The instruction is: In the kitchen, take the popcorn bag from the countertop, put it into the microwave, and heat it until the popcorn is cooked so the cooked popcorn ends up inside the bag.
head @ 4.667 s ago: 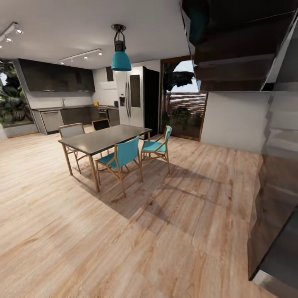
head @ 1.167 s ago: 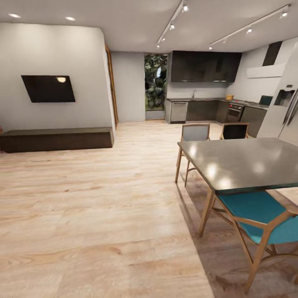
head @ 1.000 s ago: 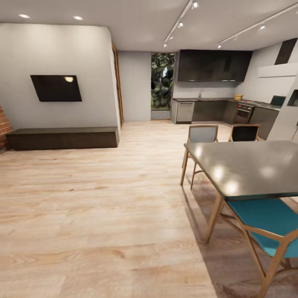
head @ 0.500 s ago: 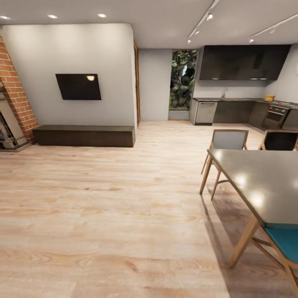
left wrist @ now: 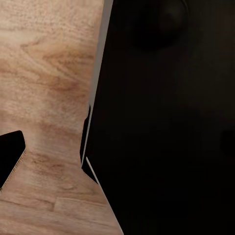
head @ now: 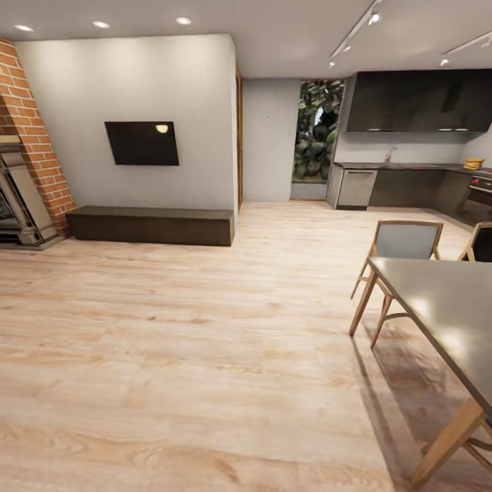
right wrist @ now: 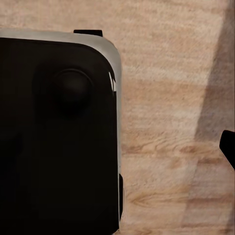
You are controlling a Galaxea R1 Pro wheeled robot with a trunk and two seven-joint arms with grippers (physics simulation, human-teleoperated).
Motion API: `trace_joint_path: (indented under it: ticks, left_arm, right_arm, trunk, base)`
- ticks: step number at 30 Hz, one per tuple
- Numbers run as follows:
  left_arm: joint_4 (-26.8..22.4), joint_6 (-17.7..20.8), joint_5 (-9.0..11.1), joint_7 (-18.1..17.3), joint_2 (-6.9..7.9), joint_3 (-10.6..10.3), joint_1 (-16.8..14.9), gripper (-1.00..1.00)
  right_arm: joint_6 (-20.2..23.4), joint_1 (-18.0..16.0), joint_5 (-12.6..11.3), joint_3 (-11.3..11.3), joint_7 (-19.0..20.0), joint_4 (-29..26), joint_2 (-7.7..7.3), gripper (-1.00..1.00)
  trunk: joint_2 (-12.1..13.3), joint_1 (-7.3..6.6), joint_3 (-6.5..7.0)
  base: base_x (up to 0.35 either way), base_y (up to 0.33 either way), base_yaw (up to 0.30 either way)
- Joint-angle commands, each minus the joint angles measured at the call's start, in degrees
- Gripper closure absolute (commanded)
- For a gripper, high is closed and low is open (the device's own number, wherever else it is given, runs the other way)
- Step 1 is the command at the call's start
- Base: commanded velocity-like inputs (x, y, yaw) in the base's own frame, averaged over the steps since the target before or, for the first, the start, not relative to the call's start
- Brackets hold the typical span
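Note:
The kitchen (head: 417, 101) lies far off at the right of the head view, with dark glossy cabinets under a thin grey countertop (head: 410, 166). On that countertop, near the picture's right edge, sits a small tan-gold folded thing, the popcorn bag (head: 473, 163). The microwave and the popcorn are out of view. Both wrist views look down at light wood floor past my own dark body. A dark fingertip (left wrist: 10, 152) shows at one edge of the left wrist view. Another dark fingertip (right wrist: 228, 146) shows at an edge of the right wrist view. Neither view shows how the jaws stand.
A grey dining table (head: 444, 307) with wooden chairs (head: 400, 242) stands close at the right. A wall TV (head: 142, 143), a low dark bench (head: 152, 225) and a brick fireplace (head: 27, 171) line the left. Wide wood floor (head: 205, 328) runs towards the kitchen.
The camera has turned left and the whole picture has slid right. The fridge and the kitchen's right end have left the view, and the brick fireplace has come in.

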Motion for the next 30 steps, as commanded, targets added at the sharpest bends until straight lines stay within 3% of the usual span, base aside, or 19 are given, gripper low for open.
trace_joint_path:
  ticks: [1,30]
  left_arm:
    - [0.0,0.0,0.0,0.0,0.00,0.2,0.0,-1.00]
    - [0.0,-0.3,0.0,0.0,-0.18,0.3,0.0,-1.00]
  right_arm:
    - [-0.2,0.0,0.0,0.0,-0.1,0.0,0.00,-1.00]
    - [-0.2,0.0,0.0,0.0,-0.1,0.0,0.00,-1.00]
  trunk:
    - [0.0,0.03,-0.05]
    - [0.0,0.03,-0.05]
  base:
    - [0.330,0.079,0.001]
    - [0.330,0.079,0.000]
